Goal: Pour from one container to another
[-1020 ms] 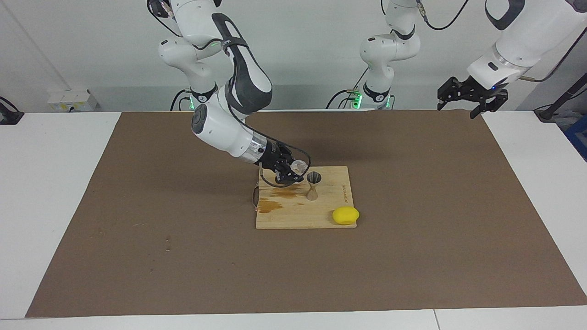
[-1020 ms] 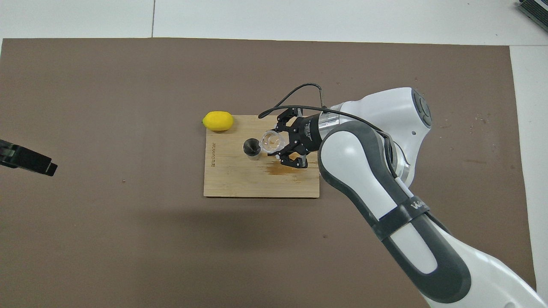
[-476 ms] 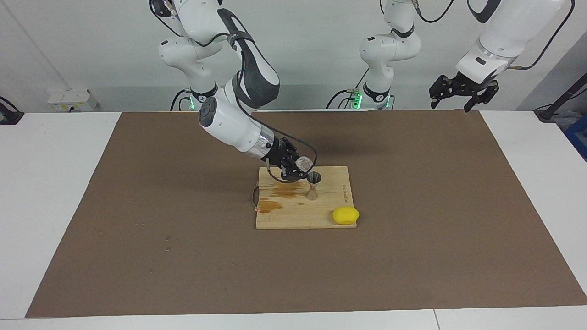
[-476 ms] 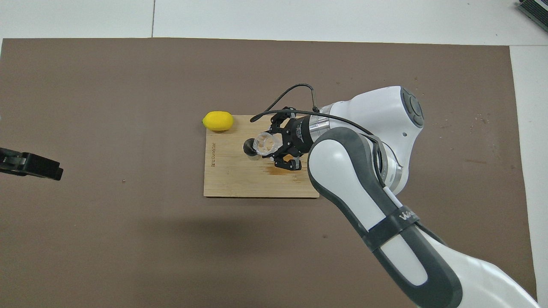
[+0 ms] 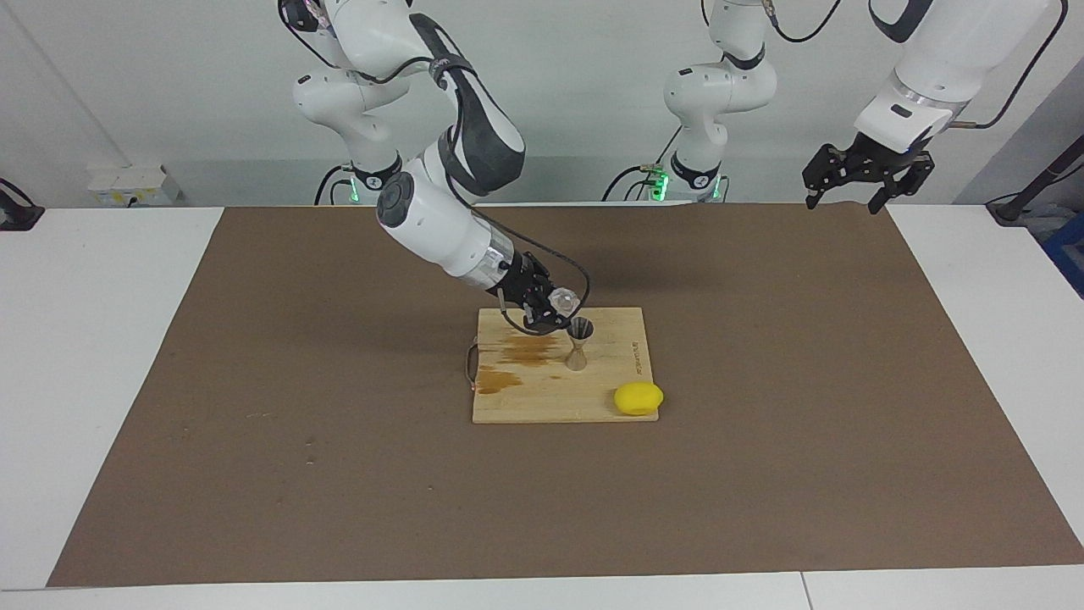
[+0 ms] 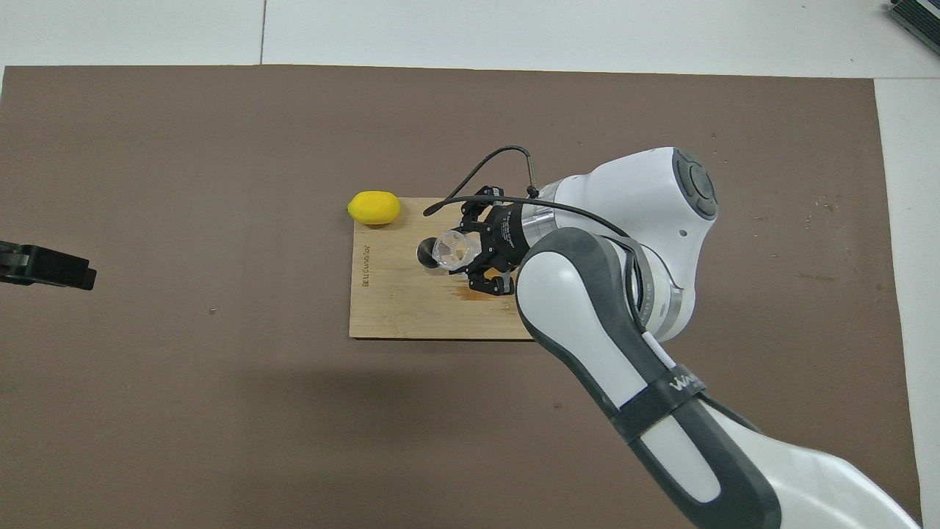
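**Glass cup tipping over the jigger**

Just above the middle of the facing view, the right gripper [image 5: 550, 313] is clamping its fingers on the clear glass cup [image 5: 562, 300], holding it tilted with its mouth toward the metal jigger [image 5: 578, 343]. In the overhead view the cup [image 6: 451, 249] is overlapping the jigger's dark open top [image 6: 428, 253] at the frame's centre. The jigger is standing upright on the wooden board [image 5: 542, 398], beside brown stains on the wood. A yellow lemon [image 5: 638, 398] is sitting at the board's corner, lower in the facing view than the jigger. The left gripper [image 5: 855, 182] is waiting in the air at the upper right of the facing view, over the brown mat's [image 5: 254, 424] edge, its fingers standing apart and holding nothing.
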`<act>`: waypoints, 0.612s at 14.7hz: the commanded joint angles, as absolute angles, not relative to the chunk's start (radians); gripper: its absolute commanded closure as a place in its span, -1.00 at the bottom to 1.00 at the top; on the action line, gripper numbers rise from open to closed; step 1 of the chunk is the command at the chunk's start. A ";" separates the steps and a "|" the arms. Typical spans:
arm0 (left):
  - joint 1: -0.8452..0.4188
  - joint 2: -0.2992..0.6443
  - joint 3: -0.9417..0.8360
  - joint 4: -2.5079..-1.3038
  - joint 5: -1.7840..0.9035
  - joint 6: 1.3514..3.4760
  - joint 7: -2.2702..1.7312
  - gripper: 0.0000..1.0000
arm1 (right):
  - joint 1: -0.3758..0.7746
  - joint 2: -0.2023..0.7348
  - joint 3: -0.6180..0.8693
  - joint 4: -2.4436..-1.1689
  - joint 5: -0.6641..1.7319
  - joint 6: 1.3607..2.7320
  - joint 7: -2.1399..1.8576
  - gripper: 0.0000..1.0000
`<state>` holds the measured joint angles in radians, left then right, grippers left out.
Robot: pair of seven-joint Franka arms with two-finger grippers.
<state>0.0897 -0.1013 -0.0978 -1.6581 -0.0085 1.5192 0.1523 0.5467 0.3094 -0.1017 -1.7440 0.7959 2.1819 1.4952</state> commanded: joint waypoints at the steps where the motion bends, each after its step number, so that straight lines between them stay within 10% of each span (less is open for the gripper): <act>1: 0.147 -0.132 -0.095 -1.697 0.009 1.530 0.140 -1.00 | 0.558 0.307 -0.107 -1.732 0.749 2.195 1.540 1.00; 9: 0.138 -0.124 -0.100 -1.681 0.020 1.511 0.072 -1.00 | 0.571 0.308 -0.107 -1.730 0.693 2.195 1.583 1.00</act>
<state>0.1496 -0.1018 -0.0927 -1.6605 -0.0072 1.4895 0.1039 0.5619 0.3095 -0.1018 -1.7403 0.7246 2.1819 1.5459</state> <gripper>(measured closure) 0.000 0.489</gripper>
